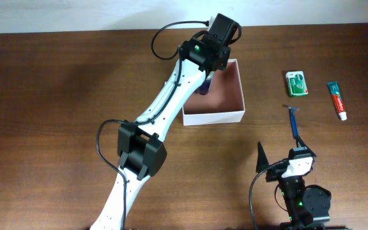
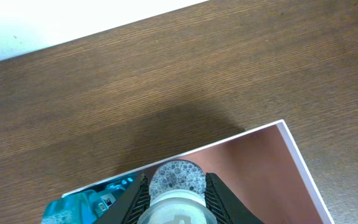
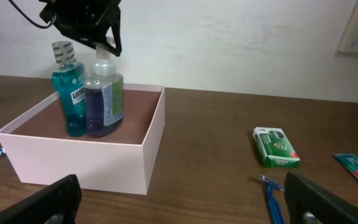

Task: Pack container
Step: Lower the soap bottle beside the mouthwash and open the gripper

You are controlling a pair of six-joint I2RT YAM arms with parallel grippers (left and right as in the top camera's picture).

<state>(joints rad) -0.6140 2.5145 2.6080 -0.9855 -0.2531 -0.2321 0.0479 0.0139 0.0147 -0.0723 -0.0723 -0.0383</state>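
Left gripper point(image 2: 176, 180) is sitting narrow around the white pump top point(image 3: 102, 62) of the clear bottle of dark blue liquid point(image 3: 102, 102) (pinching or just flanking, I cannot tell). Lifting without widening is, I reckon, risking toppling it onto the teal mouthwash bottle point(image 3: 73, 93) beside it. Right gripper point(image 3: 182, 196) is waiting wide, empty. The square white-walled cardboard container point(image 3: 79, 165), pinkish-brown inside, is standing on the brown wooden table point(image 1: 56, 96), housing both bottles upright.

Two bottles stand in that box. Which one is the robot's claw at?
The dark purple bottle with the white cap: the left gripper has its fingers on either side of that cap. The teal mouthwash bottle beside it in the container stands free.
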